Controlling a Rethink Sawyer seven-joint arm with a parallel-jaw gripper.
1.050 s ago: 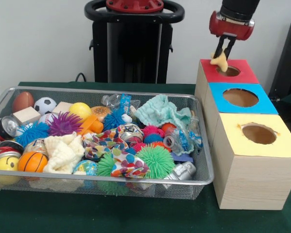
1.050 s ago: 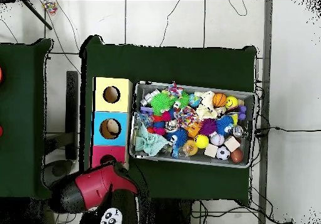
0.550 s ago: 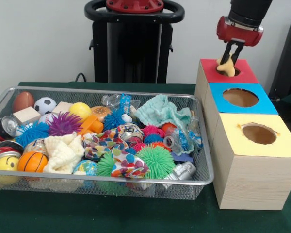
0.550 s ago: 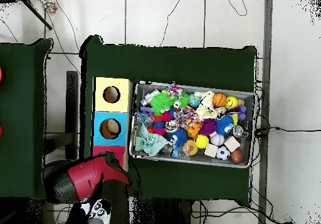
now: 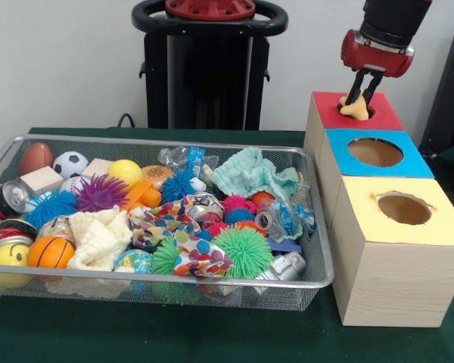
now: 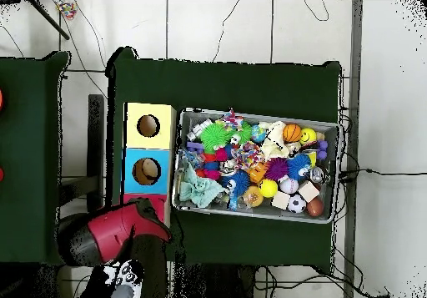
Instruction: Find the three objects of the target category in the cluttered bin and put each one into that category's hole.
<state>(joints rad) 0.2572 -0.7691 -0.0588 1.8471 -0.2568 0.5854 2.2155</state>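
Shifted toward four o'clock over the past second, the gripper [image 5: 359, 94] now hangs directly above the red box [image 5: 378, 113] with the pale yellow object [image 5: 356, 109] lowered to the mouth of its hole — the piece is pinched between the fingers by its upper end, so its bulk points down into the opening. Whether it already touches the rim is hard to tell from the front. Seen from overhead, the red arm [image 6: 113, 232] covers the red box almost entirely, hiding the hole. The blue box [image 5: 374, 155] and the yellow box [image 5: 405, 212] stand in a row with it, their holes open and unobstructed. At nine o'clock from the boxes, the wire bin [image 5: 318, 257] remains crowded with balls, spiky toys, cloths and cans — the pool from which any remaining targets would have to come. Judging by the alignment, release into the red hole looks like the next step.
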